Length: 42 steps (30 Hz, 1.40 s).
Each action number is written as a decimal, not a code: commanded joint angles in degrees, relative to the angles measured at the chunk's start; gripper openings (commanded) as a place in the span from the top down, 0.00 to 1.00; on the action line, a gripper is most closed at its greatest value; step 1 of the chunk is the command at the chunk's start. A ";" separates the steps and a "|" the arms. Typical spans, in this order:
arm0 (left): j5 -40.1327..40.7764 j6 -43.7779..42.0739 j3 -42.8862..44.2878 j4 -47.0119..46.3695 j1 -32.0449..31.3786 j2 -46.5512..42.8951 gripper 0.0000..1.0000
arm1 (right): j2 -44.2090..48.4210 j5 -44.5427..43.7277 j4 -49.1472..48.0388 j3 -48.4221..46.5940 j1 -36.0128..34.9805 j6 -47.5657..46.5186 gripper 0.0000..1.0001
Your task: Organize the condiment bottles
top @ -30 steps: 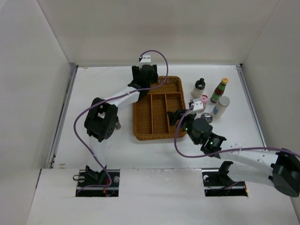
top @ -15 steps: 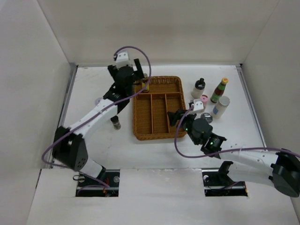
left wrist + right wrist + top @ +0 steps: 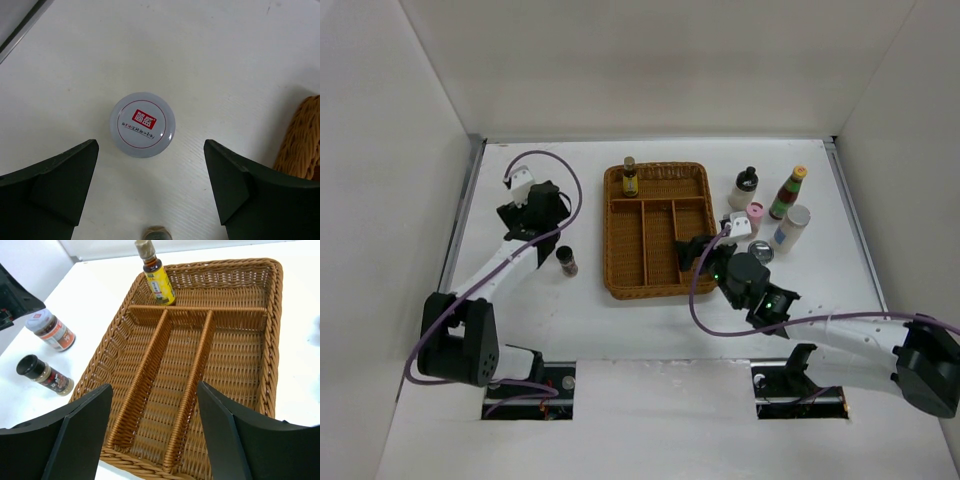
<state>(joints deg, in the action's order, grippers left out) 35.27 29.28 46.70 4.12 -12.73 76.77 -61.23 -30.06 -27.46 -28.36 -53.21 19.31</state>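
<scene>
Straddling jar point(image 3: 142, 125), left gripper point(image 3: 150, 145) near tray rim point(image 3: 302, 135)

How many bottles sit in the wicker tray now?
1: a yellow-label bottle standing at the left end of the far cross compartment of the wicker tray. None seem hidden.

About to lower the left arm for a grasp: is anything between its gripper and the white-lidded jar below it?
Nothing visible. The left gripper hangs open over the white-lidded jar. A second bottle shows at the picture's edge, not between.
</scene>
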 commanded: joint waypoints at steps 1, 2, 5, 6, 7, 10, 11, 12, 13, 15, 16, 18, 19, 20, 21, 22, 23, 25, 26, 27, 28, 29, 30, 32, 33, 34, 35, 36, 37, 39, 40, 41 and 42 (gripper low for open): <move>-0.55 1.75 -0.29 -3.41 1.09 1.00 0.13 | -0.38 0.71 -1.81 -1.08 0.35 0.47 0.24; -0.55 1.75 -0.38 -4.11 1.35 1.71 0.13 | -0.38 0.88 -1.80 -1.08 0.35 0.46 0.24; -1.16 1.66 0.32 -5.43 2.31 4.52 0.15 | -0.55 1.32 -1.80 -1.17 0.26 0.55 0.24; -1.25 1.66 0.50 -5.61 2.49 5.22 0.16 | -0.55 1.41 -1.80 -1.26 0.26 0.55 0.24; -1.25 1.75 0.67 -5.70 2.58 5.84 0.16 | -0.64 1.41 -1.80 -1.26 0.26 0.55 0.24; -0.73 1.75 0.41 -6.32 2.58 6.72 0.19 | -0.56 1.50 -1.80 -1.17 0.26 0.55 0.24; -0.55 1.75 0.24 -6.58 2.67 6.90 0.20 | -0.38 1.50 -1.80 -1.08 0.35 0.64 0.24; -0.46 1.75 0.06 -6.93 2.93 7.16 0.22 | -0.29 1.50 -1.80 -1.00 0.35 0.64 0.24; -0.46 1.75 -0.20 -7.37 3.19 7.42 0.26 | -0.29 1.50 -1.80 -1.00 0.35 0.64 0.24; -0.46 1.84 -0.64 -8.16 3.37 7.60 0.37 | -0.47 1.50 -1.80 -1.00 0.43 0.64 0.24; -0.46 1.84 -0.73 -8.42 3.37 7.60 0.43 | -0.64 1.50 -1.80 -1.08 0.43 0.64 0.24; -0.46 1.75 -0.73 -8.60 3.37 7.17 0.52 | -0.91 1.50 -1.80 -1.17 0.35 0.64 0.24; -0.46 1.66 -0.64 -8.60 3.37 6.64 0.55 | -0.99 1.50 -1.80 -1.17 0.35 0.55 0.24; -0.37 1.40 -0.47 -8.60 3.20 5.68 0.58 | -1.08 1.50 -1.80 -1.17 0.35 0.55 0.24; -0.11 1.14 -0.12 -8.60 3.11 4.62 0.60 | -1.08 1.50 -1.80 -1.17 0.35 0.55 0.24; 0.06 0.96 0.32 -8.52 3.02 3.22 0.62 | -1.08 1.50 -1.80 -1.17 0.43 0.64 0.24; 0.15 0.61 0.85 -8.25 2.67 1.55 0.63 | -1.08 1.50 -1.80 -1.17 0.43 0.64 0.24; 0.50 -0.09 2.07 -8.08 1.27 -1.43 0.64 | -1.08 1.50 -1.80 -1.17 0.43 0.64 0.24; 0.94 -0.71 2.95 -7.99 0.13 -2.93 0.64 | -1.17 1.50 -1.80 -1.26 0.43 0.64 0.24; 1.29 -1.41 4.00 -7.90 -1.10 -4.25 0.64 | -1.17 1.50 -1.80 -1.26 0.43 0.55 0.24; 1.73 -2.03 5.15 -7.73 -2.59 -5.22 0.64 | -1.08 1.50 -1.80 -1.26 0.43 0.55 0.24; 2.08 -2.64 6.29 -7.55 -4.00 -5.93 0.64 | -0.91 1.50 -1.80 -1.17 0.43 0.64 0.24; 2.35 -3.26 7.43 -7.46 -5.66 -6.37 0.64 | -0.47 1.41 -1.80 -1.00 0.43 0.64 0.24; 2.00 -3.79 9.54 -7.28 -8.92 -6.37 0.64 | 0.06 1.15 -1.89 -0.73 0.52 0.64 0.24; 1.74 -3.79 10.60 -7.11 -10.76 -5.94 0.64 | 0.23 1.06 -1.98 -0.65 0.52 0.64 0.24; 1.65 -3.70 11.56 -6.93 -12.60 -5.32 0.64 | 0.50 0.97 -1.89 -0.64 0.52 0.64 0.24; 1.39 -3.61 12.44 -6.93 -14.62 -4.62 0.64 | 0.59 0.89 -1.81 -0.56 0.61 0.64 0.24; 1.21 -3.53 13.24 -7.28 -16.38 -3.92 0.64 | 0.85 0.80 -1.80 -0.47 0.78 0.64 0.24; 1.21 -3.44 13.94 -7.63 -18.32 -3.04 0.64 | 1.03 0.71 -1.80 -0.38 0.87 0.81 0.24; 1.12 -3.44 15.52 -8.60 -21.22 -0.93 0.64 | 1.55 0.71 -1.80 -0.12 1.22 0.99 0.24; 0.95 -3.44 16.31 -9.30 -22.45 0.30 0.64 | 1.90 0.71 -1.80 -0.03 1.40 1.08 0.24; 0.68 -3.61 17.10 -10.00 -23.34 1.61 0.64 | 2.17 0.71 -1.80 0.14 1.57 1.25 0.24; 0.33 -3.70 17.89 -10.62 -23.95 3.02 0.64 | 2.34 0.71 -1.80 0.23 1.66 1.34 0.24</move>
<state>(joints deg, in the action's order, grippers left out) 35.46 26.30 60.25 0.58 -35.03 77.65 -60.58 -29.23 -27.44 -28.32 -52.14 19.68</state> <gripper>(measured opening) 0.596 0.759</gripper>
